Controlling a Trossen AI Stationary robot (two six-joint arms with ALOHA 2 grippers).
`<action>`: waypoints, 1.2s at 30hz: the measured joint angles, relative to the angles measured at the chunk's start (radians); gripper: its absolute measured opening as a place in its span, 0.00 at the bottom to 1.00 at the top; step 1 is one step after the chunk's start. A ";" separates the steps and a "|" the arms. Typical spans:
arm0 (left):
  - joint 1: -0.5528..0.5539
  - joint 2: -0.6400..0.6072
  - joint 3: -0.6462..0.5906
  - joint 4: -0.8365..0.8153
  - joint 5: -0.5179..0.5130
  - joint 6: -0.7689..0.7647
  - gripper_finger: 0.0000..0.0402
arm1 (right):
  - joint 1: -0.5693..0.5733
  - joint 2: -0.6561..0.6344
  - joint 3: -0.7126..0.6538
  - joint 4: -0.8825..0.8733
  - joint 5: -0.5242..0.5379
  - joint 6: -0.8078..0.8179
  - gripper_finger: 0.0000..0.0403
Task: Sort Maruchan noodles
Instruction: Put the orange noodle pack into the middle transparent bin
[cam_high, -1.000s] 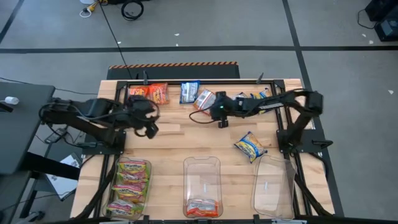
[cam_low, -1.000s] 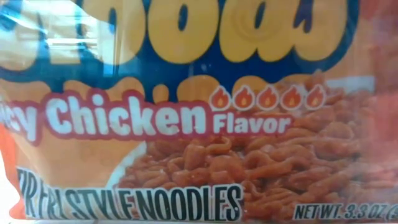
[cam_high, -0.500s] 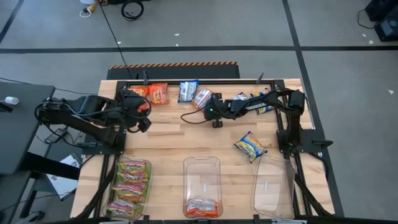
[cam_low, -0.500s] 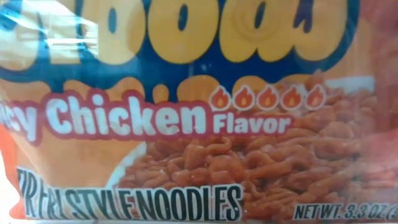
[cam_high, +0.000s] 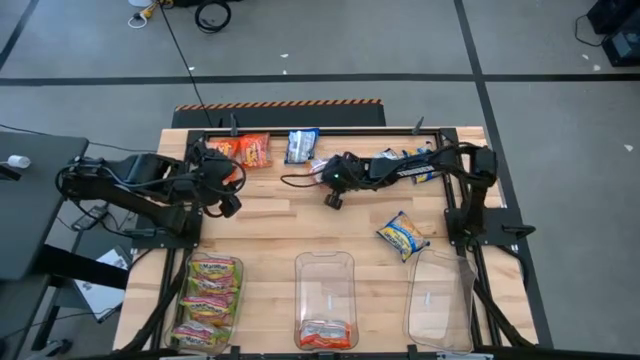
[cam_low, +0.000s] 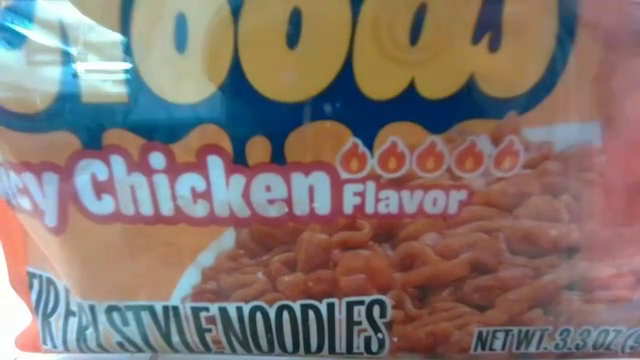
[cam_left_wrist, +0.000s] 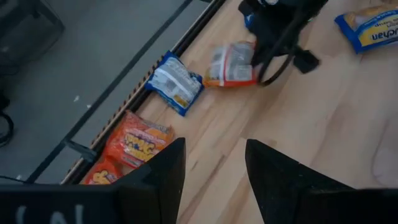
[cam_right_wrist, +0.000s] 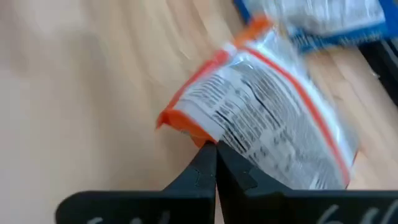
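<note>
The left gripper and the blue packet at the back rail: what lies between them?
In the high view, mostly bare wood lies between the left gripper and the blue packet.

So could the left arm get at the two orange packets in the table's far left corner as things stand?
Probably yes. The left gripper hangs open right beside the orange packets, with bare wood between and nothing lying on them. The right gripper is busy farther along, shut on the edge of an orange-edged packet.
</note>
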 joint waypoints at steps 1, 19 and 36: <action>0.001 0.002 0.000 0.005 -0.004 0.020 0.43 | 0.006 -0.015 0.028 -0.035 -0.021 0.043 0.02; 0.284 0.098 0.000 0.267 0.472 0.517 0.54 | -0.011 -0.077 0.255 -0.192 -0.354 0.477 0.01; 0.381 0.487 0.000 0.341 0.815 0.866 0.70 | 0.043 -0.077 0.255 -0.425 -0.238 0.329 0.01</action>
